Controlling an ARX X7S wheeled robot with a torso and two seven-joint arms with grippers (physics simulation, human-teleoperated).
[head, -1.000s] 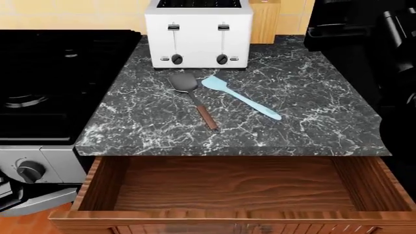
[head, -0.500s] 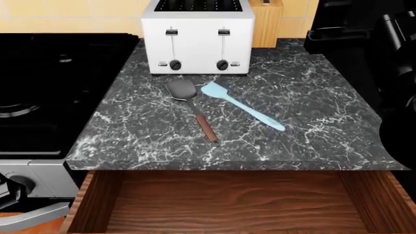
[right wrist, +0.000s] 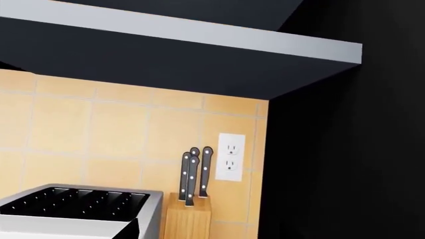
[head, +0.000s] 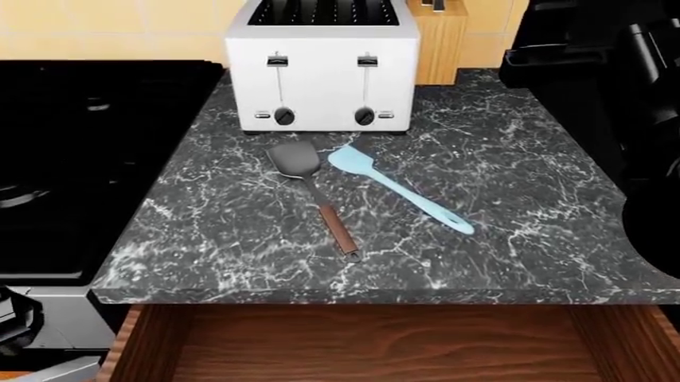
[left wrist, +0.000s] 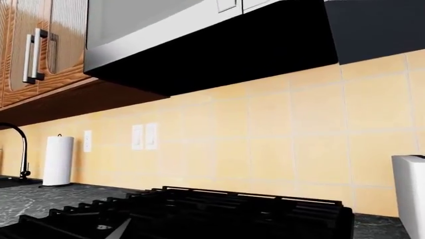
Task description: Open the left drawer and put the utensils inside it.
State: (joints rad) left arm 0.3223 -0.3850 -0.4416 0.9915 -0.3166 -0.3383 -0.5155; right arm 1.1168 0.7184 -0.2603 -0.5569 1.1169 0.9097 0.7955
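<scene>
Wooden left drawer (head: 372,350) stands open; both utensils (head: 367,191) lie on the countertop (head: 510,183). The right gripper shows, and it is open. Best grasp each handle mid-length.

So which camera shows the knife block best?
The right wrist view: the knife block stands there beside the toaster with four black knife handles visible. The head view shows only part of it behind the toaster. The left wrist view does not show it.
</scene>
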